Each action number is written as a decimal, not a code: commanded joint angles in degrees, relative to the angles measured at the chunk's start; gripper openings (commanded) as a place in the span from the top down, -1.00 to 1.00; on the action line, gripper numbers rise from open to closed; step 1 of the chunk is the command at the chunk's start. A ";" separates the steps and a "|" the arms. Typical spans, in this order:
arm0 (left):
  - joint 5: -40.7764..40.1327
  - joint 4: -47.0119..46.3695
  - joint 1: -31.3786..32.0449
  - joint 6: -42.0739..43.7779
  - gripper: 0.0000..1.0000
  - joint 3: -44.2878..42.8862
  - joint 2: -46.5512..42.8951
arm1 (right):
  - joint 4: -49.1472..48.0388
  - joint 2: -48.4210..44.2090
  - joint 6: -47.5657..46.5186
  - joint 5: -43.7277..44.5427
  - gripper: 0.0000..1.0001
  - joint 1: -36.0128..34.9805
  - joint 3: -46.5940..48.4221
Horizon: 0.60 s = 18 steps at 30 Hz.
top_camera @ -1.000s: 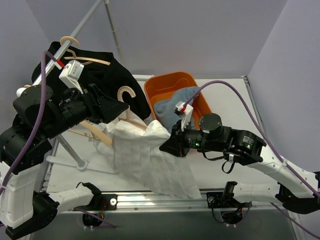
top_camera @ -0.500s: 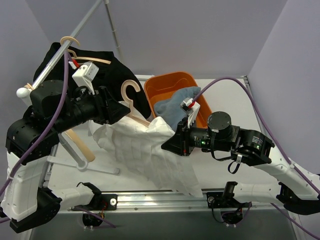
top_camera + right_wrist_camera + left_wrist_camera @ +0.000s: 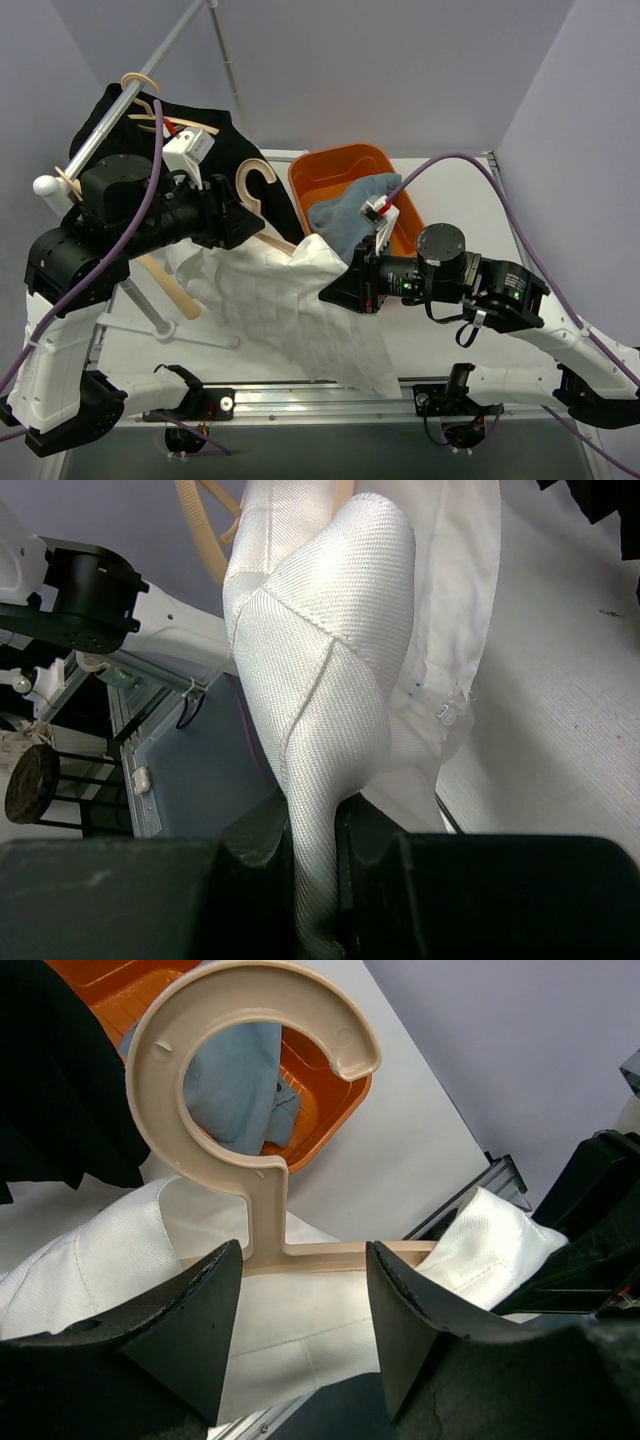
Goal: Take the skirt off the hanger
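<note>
- The left arm was made up of white shell links joined by black cylindrical motor housings.
- The right arm was finished alike, and a small green light was lit on its forearm.
- A purple cable was run along each arm.
- A white camera block with a red fitting was mounted on each wrist.
- Matte black, wedge-shaped fingers were fitted.

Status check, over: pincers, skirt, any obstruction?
Right pincer shut on skirt. Left pincer astride hanger neck, grip unclear. Skirt not off hanger. Black garment close beside hanger hook.
</note>
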<state>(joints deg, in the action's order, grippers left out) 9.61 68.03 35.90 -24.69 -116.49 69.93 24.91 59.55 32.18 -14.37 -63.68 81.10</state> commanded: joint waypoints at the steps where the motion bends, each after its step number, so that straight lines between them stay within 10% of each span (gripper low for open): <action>1: -0.55 0.61 -0.13 2.45 -0.22 0.03 0.91 | -8.21 -0.40 0.69 -1.01 1.00 -0.83 3.36; 14: -0.73 -1.41 -0.04 3.68 -0.22 1.17 2.14 | -8.29 1.18 0.69 -1.71 1.00 -2.15 5.12; 18: -0.55 -2.02 -0.04 3.59 0.06 1.44 2.40 | -8.12 1.62 0.77 -1.45 1.00 -2.76 4.86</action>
<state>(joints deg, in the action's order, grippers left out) 9.21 68.20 35.90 -22.00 -115.00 72.14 24.21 61.17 32.84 -15.25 -65.73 83.46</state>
